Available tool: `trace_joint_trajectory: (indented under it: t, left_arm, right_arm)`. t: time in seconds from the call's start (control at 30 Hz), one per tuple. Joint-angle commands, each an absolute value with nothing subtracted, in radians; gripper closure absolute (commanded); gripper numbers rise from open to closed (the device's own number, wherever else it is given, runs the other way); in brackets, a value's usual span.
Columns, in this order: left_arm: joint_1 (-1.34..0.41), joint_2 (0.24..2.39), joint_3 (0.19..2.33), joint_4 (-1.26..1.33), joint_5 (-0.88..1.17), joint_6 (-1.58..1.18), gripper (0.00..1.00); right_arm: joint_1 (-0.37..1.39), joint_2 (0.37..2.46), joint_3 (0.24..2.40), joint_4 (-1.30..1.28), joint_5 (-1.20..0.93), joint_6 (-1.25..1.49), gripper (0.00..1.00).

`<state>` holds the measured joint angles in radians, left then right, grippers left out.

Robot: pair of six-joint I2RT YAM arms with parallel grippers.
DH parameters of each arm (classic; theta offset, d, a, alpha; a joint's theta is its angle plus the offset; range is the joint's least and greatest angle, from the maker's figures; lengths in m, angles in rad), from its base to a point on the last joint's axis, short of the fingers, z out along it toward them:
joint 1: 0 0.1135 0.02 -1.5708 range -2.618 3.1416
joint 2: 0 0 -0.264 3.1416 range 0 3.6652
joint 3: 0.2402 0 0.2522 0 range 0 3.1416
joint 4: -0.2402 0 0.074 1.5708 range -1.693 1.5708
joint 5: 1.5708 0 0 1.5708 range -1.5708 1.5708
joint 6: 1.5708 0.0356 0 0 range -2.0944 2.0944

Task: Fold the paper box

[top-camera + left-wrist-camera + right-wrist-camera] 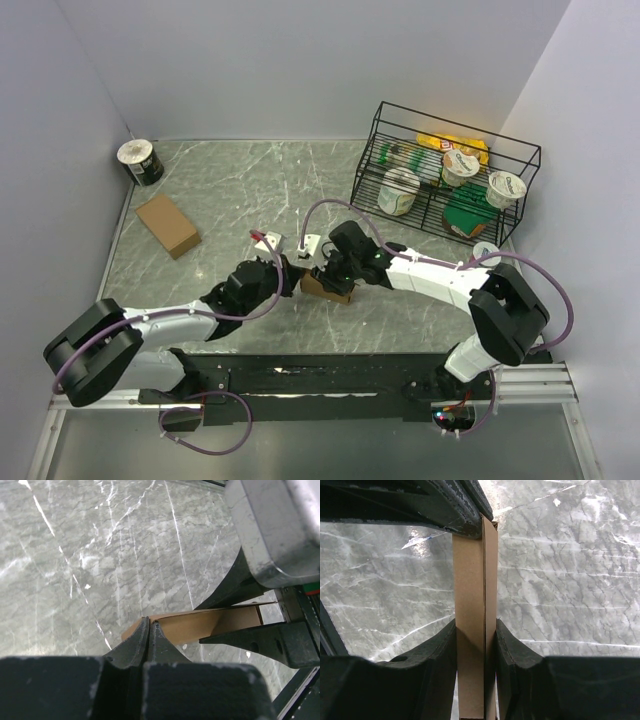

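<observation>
Box [327, 287], opened into shape, was low at the tabletop [250, 190], front-left of rack [372, 150]. R gripper [475, 625] clamped its walls, prob. to steady it. L gripper [149, 625] was clenched at the box's end; pinch unconfirmed.

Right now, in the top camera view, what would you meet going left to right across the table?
Dark cylinder → flat brown box → paper box → wire rack.
</observation>
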<state>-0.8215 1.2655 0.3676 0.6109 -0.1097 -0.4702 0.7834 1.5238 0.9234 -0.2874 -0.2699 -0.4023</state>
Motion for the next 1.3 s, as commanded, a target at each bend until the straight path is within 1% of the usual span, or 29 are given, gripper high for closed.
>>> trace_joint_trajectory:
  t: [0.0,0.27,0.47,0.83,0.93,0.97,1.03,1.07,1.2,1.23,1.27]
  left_arm:
    - [-0.876,1.258,0.316,0.348,-0.184,-0.545,0.99]
    - [-0.999,1.275,0.344,0.318,-0.343,-0.512,0.99]
    - [-1.028,1.321,0.39,0.273,-0.406,-0.517,0.99]
    - [-1.046,1.335,0.327,0.377,-0.354,-0.499,0.99]
    - [-1.057,1.344,0.34,0.359,-0.357,-0.486,0.99]
    - [-1.063,1.348,0.357,0.351,-0.363,-0.485,0.99]
    - [-1.071,1.351,0.373,0.321,-0.377,-0.473,0.99]
    - [-1.074,1.354,0.388,0.31,-0.38,-0.469,0.99]
    - [-1.084,1.381,0.426,0.268,-0.385,-0.46,0.99]
    - [-1.086,1.391,0.439,0.252,-0.388,-0.457,0.99]
    - [-1.088,1.394,0.445,0.245,-0.391,-0.454,0.99]
  right_arm:
    - [0.775,1.502,0.893,-0.239,-0.124,-0.431,0.63]
    - [0.775,1.491,0.887,-0.235,-0.114,-0.434,0.63]
    - [0.775,1.491,0.888,-0.238,-0.106,-0.437,0.63]
    - [0.773,1.487,0.887,-0.232,-0.123,-0.42,0.63]
    - [0.775,1.468,0.885,-0.232,-0.133,-0.385,0.53]
    - [0.775,1.465,0.887,-0.238,-0.13,-0.359,0.41]
    - [0.775,1.447,0.893,-0.259,-0.136,-0.327,0.29]
    - [0.775,1.436,0.894,-0.268,-0.14,-0.298,0.17]
    - [0.773,1.368,0.897,-0.287,-0.152,-0.23,0.07]
    - [0.775,1.344,0.902,-0.311,-0.137,-0.215,0.01]
    - [0.773,1.332,0.908,-0.324,-0.133,-0.192,0.0]
